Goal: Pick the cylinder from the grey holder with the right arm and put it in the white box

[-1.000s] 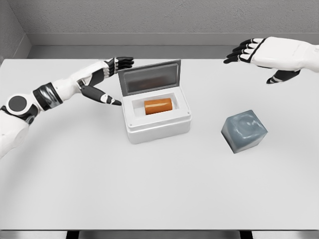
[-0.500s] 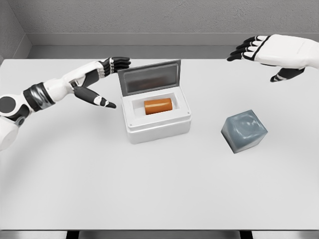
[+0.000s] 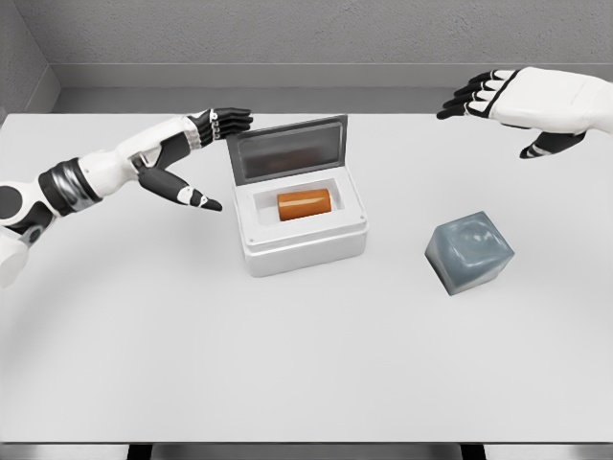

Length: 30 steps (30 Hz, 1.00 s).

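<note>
Cylinder [image 3: 304, 204]: orange, lying on its side in the recess of the white box, long axis running left to right; no hand touches it.
White box [image 3: 305, 245]: sits on the table slightly left of centre; thick white walls surround a rectangular cavity that holds the cylinder.
Lid [image 3: 287, 150]: grey, hinged at the far edge of the white box, standing raised and tilted back.
Grey holder [image 3: 468, 252]: blue-grey cube to the right of the white box, well apart from it, turned at an angle to the table edge; its top face shows a shallow hollow with nothing in it.
Right hand [image 3: 512, 103]: held above the far right of the table, beyond the grey holder; fingers spread wide and pointing left, thumb hanging below the palm; it holds nothing.
Left hand [image 3: 187, 153]: reaches in from the left edge, just beside the left end of the lid; fingers extended toward the lid, thumb angled down toward the box's left wall; it holds nothing, and contact with the lid cannot be determined.
Table [image 3: 287, 364]: flat, pale surface bearing the white box and the grey holder.
</note>
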Each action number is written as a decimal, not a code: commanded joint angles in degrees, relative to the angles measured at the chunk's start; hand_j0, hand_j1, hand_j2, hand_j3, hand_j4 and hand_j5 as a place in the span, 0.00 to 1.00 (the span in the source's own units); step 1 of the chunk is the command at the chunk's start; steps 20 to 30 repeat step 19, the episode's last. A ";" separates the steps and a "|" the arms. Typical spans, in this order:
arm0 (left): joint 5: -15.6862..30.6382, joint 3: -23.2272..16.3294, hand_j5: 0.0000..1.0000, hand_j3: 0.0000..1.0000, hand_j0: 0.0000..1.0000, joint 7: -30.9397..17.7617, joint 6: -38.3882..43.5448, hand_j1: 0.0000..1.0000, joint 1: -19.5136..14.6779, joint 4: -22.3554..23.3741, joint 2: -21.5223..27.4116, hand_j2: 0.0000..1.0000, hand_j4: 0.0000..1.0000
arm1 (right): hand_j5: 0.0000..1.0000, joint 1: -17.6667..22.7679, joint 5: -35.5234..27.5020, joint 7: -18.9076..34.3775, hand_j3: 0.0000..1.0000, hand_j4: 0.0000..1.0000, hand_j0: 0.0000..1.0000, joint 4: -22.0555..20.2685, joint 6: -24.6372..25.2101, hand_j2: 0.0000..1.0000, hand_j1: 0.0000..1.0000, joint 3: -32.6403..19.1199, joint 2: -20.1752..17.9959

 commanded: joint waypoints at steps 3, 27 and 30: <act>0.45 0.05 1.00 1.00 1.00 0.00 -0.07 1.00 0.18 -1.41 0.33 1.00 1.00 | 1.00 -0.09 -0.26 -0.03 1.00 1.00 1.00 0.07 0.16 1.00 1.00 -0.04 -0.08; 0.62 0.05 1.00 1.00 1.00 0.00 0.02 1.00 0.18 -2.20 0.86 1.00 1.00 | 1.00 0.09 -0.34 -0.03 1.00 1.00 1.00 0.07 0.16 1.00 1.00 0.05 -0.25; 0.62 0.05 1.00 1.00 1.00 0.00 0.02 1.00 0.18 -2.20 0.86 1.00 1.00 | 1.00 0.09 -0.34 -0.03 1.00 1.00 1.00 0.07 0.16 1.00 1.00 0.05 -0.25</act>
